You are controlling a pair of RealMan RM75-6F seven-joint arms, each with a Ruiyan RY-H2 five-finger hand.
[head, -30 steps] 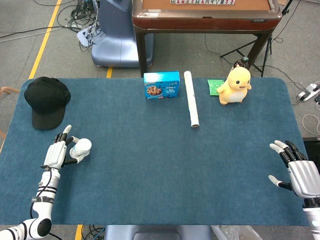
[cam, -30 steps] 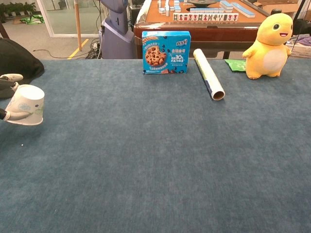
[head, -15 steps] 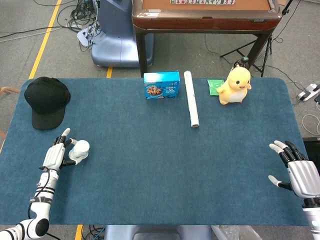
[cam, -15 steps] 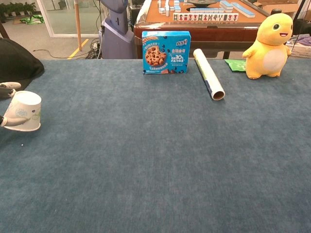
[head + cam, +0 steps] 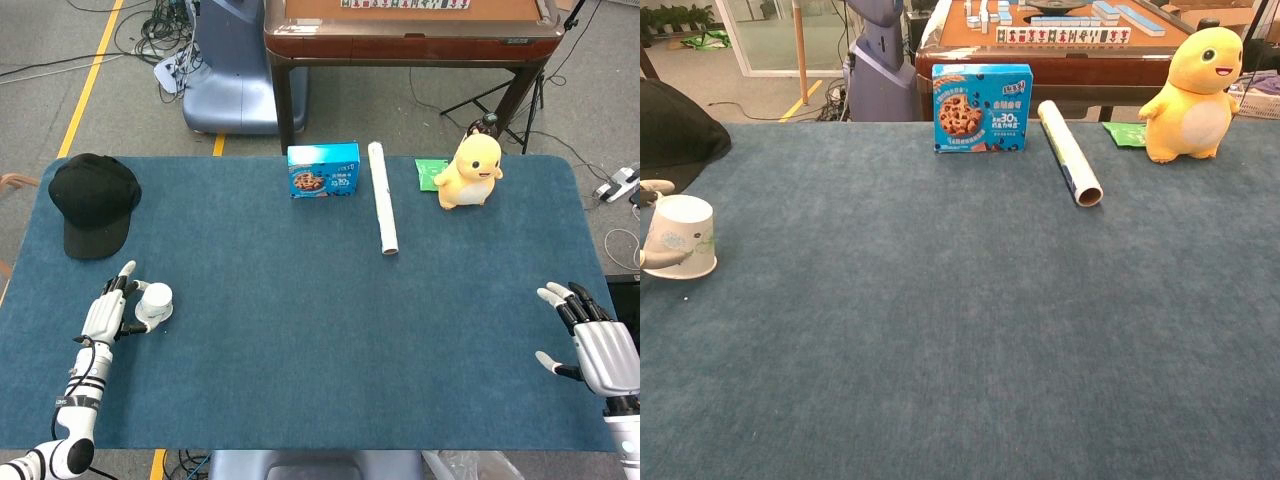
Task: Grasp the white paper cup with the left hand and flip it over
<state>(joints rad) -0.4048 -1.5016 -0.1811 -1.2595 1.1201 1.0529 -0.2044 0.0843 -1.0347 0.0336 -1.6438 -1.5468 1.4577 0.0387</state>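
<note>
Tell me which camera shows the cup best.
The chest view: the cup shows side-on, mouth down at the table, printed wall visible, a finger across it. The head view shows its small round base and part of its wall from above beside the left hand.

Matt white paper cup point(image 5: 681, 236); napped blue cloth table cover point(image 5: 960, 330); plush duck point(image 5: 1202, 95); glossy cardboard box point(image 5: 982, 108).

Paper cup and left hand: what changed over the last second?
The left hand moved the white paper cup down and toward the robot; the cup, tilted a second ago, is still tilted, held rim-down at the table, with fingers still against it. The right hand, black cap, cookie box, roll and yellow plush stayed put.
</note>
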